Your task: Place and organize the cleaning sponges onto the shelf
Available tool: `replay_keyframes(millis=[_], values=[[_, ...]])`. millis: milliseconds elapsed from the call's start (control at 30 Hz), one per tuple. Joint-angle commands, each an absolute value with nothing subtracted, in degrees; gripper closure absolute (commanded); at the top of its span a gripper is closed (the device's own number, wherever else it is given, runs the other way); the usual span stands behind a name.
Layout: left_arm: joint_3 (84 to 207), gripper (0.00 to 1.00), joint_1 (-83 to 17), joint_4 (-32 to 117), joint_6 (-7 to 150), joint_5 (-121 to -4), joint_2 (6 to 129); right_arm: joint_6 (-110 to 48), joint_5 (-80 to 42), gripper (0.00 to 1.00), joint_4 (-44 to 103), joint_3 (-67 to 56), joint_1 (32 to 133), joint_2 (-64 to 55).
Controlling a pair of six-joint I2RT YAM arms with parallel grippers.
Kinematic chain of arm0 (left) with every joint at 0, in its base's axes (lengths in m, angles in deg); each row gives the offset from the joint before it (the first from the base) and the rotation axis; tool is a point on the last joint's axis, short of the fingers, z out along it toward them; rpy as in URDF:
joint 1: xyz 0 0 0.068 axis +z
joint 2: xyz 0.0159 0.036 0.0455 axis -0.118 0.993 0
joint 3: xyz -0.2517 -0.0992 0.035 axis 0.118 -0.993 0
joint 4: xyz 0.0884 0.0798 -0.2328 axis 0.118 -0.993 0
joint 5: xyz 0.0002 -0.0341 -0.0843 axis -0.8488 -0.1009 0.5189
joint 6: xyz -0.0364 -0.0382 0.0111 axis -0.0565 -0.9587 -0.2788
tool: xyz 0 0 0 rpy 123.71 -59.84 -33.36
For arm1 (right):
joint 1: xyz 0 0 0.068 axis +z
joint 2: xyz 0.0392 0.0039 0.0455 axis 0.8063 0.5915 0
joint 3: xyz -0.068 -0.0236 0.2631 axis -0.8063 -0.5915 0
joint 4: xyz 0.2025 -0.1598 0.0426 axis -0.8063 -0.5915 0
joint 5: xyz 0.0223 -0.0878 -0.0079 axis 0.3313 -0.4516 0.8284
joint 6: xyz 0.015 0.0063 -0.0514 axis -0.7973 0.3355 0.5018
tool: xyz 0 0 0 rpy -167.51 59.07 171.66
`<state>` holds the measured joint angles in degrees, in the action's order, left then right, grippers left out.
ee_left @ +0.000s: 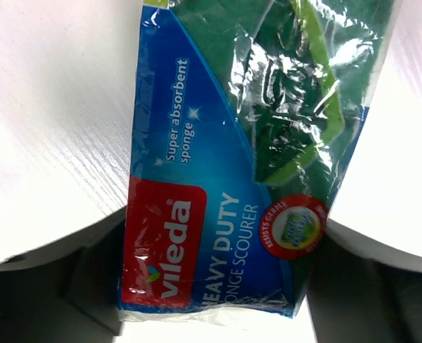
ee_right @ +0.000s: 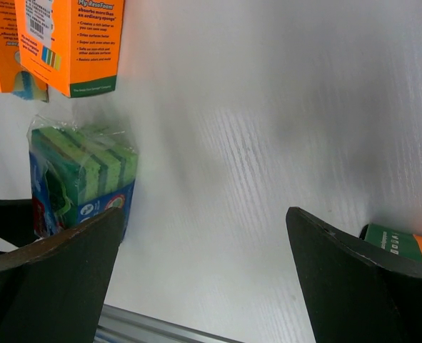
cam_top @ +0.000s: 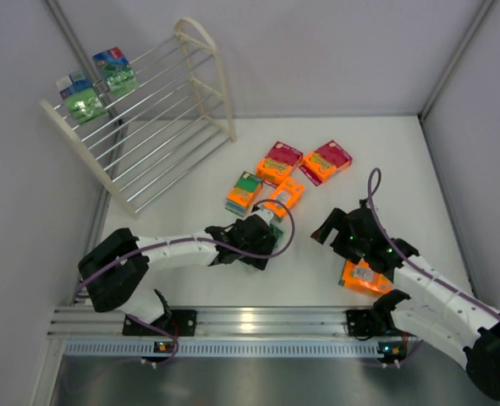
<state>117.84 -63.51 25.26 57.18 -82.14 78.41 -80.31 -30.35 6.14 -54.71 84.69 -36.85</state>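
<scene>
A green sponge pack (ee_left: pixel 232 164) with a blue-white label lies flat on the white table, between the fingers of my left gripper (ee_left: pixel 218 286). The jaws stand open, one finger close along each side of the pack. From above, that gripper (cam_top: pixel 262 233) covers most of the pack. My right gripper (cam_top: pixel 334 230) hovers open over bare table, nothing between its fingers (ee_right: pixel 353 286). An orange pack (cam_top: pixel 364 277) lies under the right arm. Several orange packs (cam_top: pixel 283 194) lie mid-table. Two green packs (cam_top: pixel 85 101) rest on the cream-white shelf (cam_top: pixel 161 135) at the far left.
A ribbed aluminium rail (cam_top: pixel 250 326) runs along the near edge, carrying both arm bases. Grey walls close in the table on the left, back and right. The shelf stands slanted in the far left corner.
</scene>
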Motion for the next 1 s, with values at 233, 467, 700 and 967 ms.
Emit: replay_keyframes(millis=[233, 467, 700, 967], values=[[120.41, 0.43, -63.73, 27.85, 57.95, -80.20, 73.16, -81.06, -30.87, 0.01, 8.66, -54.45, 84.67, -37.40], [128.14, 0.40, -63.73, 18.98, 59.00, -80.80, 65.42, -80.53, -30.07, 0.01, 9.01, -53.31, 84.67, -35.20], [142.98, 0.38, -54.43, 13.18, 58.14, -87.57, 66.53, -79.31, -29.63, 0.00, 11.39, -51.56, 84.67, -31.26], [164.67, 0.36, -40.37, 12.56, 62.95, -101.43, 78.14, -72.02, -29.28, 0.01, 11.48, -44.09, 84.67, -21.85]])
